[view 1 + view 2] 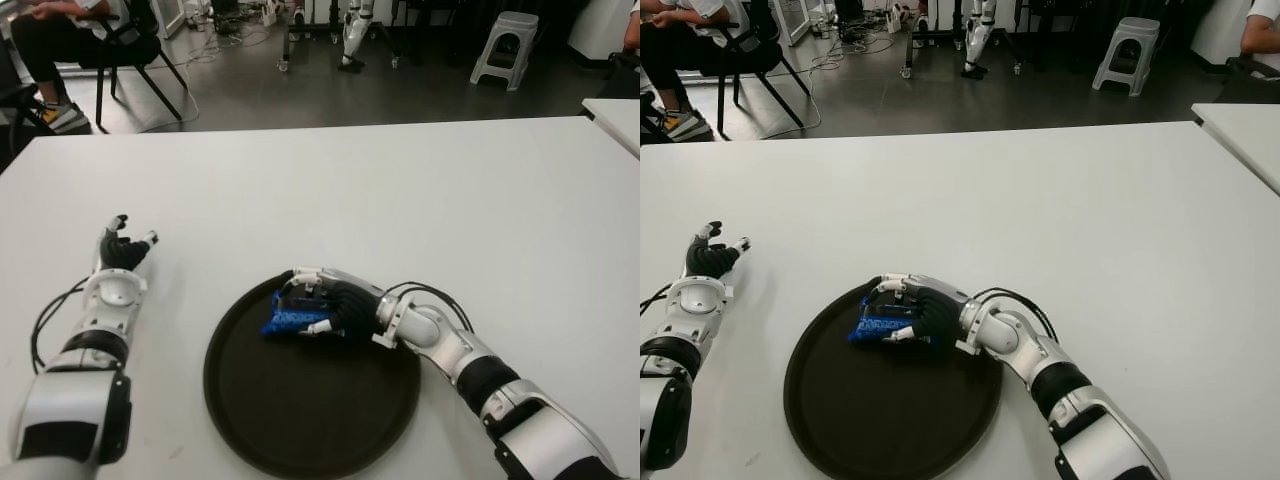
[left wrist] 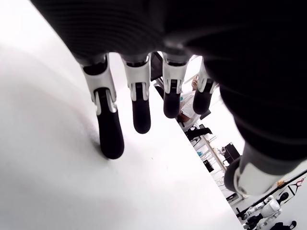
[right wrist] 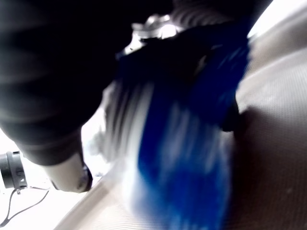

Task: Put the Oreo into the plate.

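Note:
The Oreo is a blue packet, held over the upper part of a round dark plate on the white table. My right hand has its fingers curled round the packet, reaching in from the right; whether the packet touches the plate cannot be told. The right wrist view shows the blue Oreo close up against the dark plate. My left hand shows to the left of the plate, fingers extended and holding nothing.
Beyond the table's far edge is a grey floor with a black chair and a seated person at the left, a white stool at the right, and another white table at the far right.

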Tool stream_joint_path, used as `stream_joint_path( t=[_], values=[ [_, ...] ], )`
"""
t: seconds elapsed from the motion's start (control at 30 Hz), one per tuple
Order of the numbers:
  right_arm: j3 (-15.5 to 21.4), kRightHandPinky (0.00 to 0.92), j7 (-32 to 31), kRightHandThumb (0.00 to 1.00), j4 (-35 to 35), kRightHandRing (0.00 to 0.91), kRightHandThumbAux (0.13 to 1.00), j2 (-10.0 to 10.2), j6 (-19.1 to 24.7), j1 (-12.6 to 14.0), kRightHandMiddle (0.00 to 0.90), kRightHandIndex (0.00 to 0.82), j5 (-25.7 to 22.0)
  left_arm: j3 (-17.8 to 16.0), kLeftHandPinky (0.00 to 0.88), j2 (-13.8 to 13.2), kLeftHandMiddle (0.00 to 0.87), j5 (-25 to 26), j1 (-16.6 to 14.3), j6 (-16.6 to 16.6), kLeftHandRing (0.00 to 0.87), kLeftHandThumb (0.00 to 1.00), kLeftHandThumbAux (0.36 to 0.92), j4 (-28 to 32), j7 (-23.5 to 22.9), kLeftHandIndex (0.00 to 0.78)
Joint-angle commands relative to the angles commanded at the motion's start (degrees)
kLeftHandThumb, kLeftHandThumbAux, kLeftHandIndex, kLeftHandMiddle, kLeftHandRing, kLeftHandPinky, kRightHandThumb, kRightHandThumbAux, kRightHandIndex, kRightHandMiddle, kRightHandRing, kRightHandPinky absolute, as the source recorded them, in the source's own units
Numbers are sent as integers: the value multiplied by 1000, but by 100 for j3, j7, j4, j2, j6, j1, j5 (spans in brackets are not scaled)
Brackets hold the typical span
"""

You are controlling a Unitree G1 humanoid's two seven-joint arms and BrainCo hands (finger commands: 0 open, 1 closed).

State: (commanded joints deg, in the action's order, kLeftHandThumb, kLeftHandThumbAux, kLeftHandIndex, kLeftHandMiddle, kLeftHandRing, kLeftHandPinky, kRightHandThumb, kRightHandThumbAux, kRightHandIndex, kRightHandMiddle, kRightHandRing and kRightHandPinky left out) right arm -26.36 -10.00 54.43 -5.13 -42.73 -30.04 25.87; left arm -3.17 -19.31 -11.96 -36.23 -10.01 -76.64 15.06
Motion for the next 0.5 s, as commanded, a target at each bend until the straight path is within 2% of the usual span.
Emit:
stream_joint_path(
  t=[0.5],
  values=[
    [23,70,-17,280,-20,100,688,-95,80,-32,125,50,7,11,140,-9,122,-10,-15,42,144,360,613,-11,-31,0]
  ],
)
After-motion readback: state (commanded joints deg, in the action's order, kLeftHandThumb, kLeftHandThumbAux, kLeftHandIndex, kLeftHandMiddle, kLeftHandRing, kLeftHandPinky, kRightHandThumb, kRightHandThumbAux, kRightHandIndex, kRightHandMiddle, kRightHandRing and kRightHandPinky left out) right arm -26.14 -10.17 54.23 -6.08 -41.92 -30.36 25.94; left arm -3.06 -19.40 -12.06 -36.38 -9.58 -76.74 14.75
